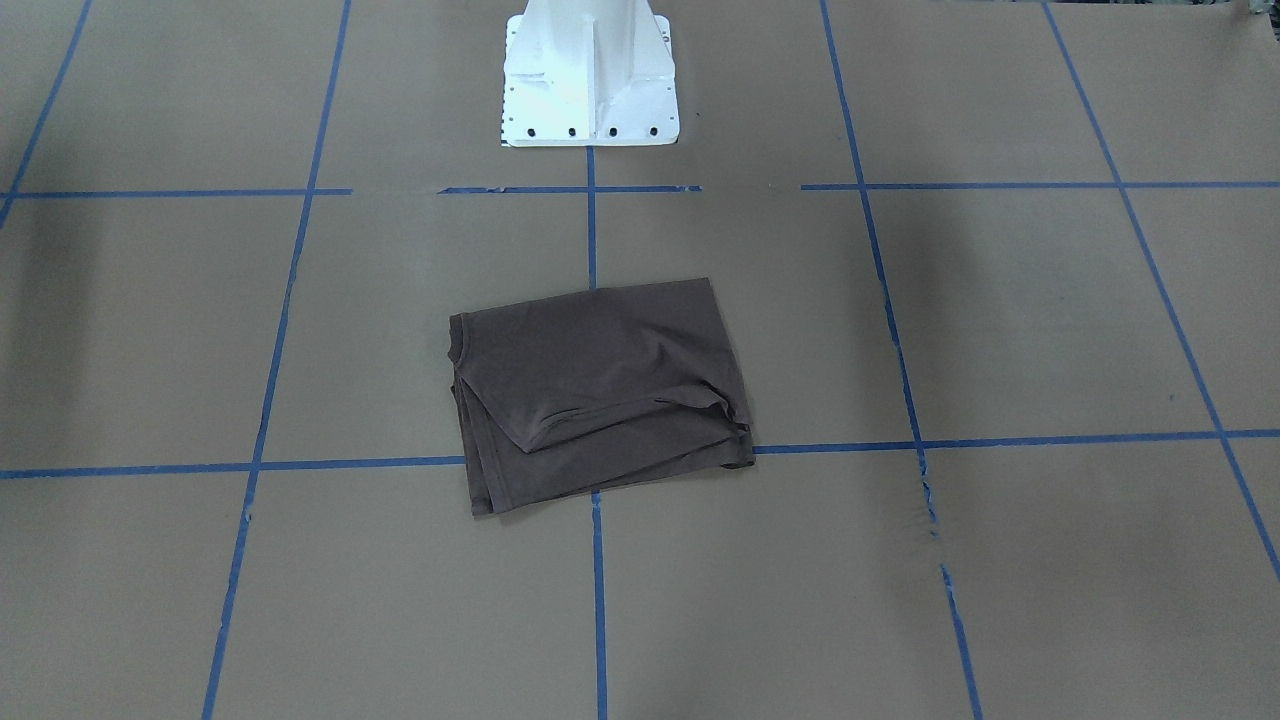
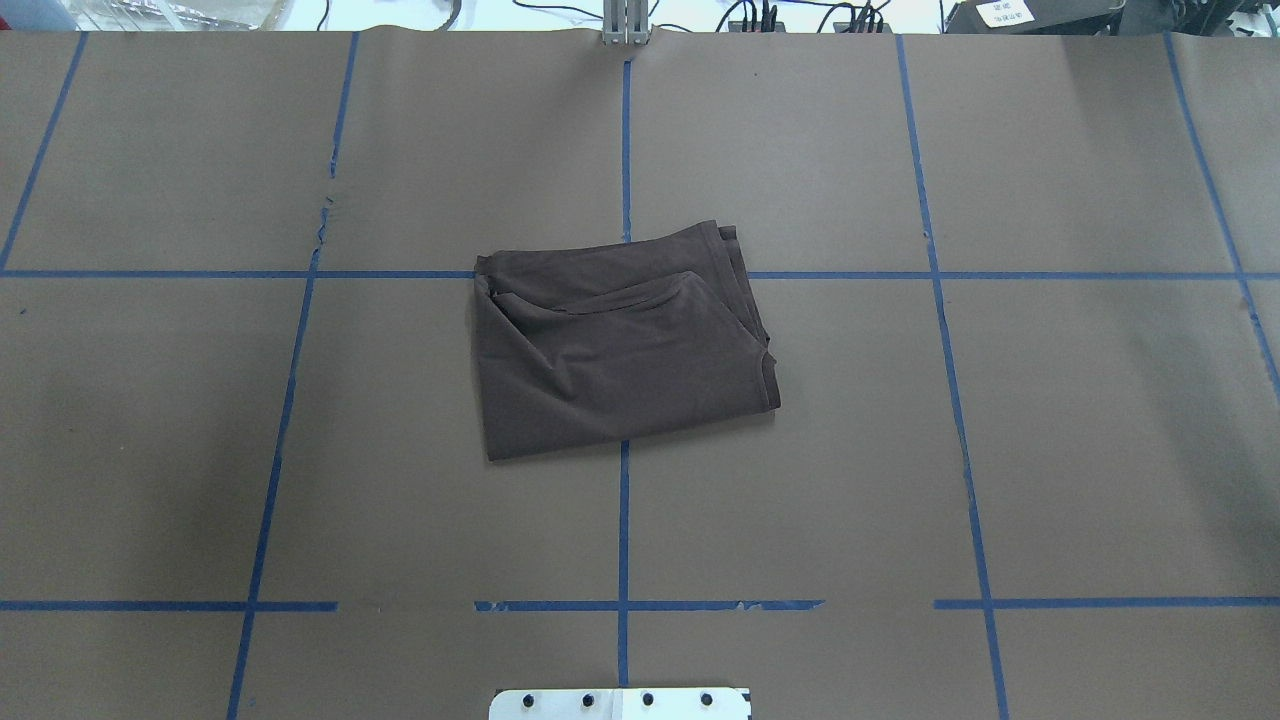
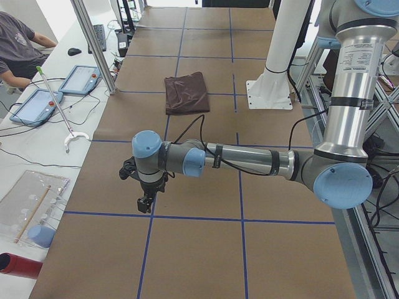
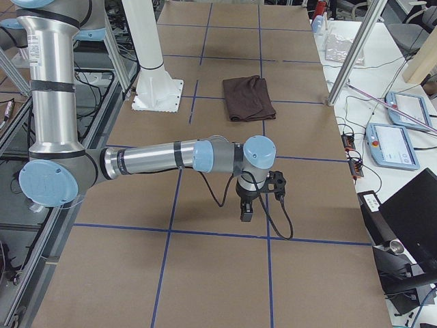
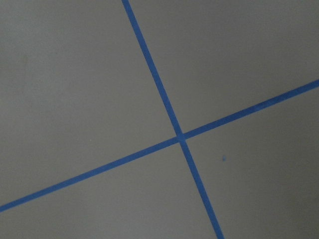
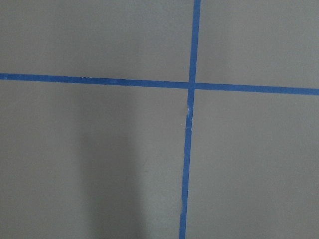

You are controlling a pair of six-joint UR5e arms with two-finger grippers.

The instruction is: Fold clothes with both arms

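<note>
The dark brown-grey T-shirt (image 1: 600, 390) lies folded into a rough rectangle at the table's middle, also in the overhead view (image 2: 620, 345) and both side views (image 3: 185, 92) (image 4: 248, 98). Neither arm touches it. My left gripper (image 3: 144, 202) points down over bare table far to the left of the shirt. My right gripper (image 4: 246, 212) points down over bare table far to the right. Both show only in the side views, so I cannot tell whether they are open or shut. The wrist views show only brown paper and blue tape.
The table (image 2: 1000, 450) is covered in brown paper with a blue tape grid (image 2: 624, 520). The white pedestal base (image 1: 590, 75) stands behind the shirt. A side bench with tablets (image 3: 37, 103) and a seated person (image 3: 19, 43) lies beyond the table's far edge.
</note>
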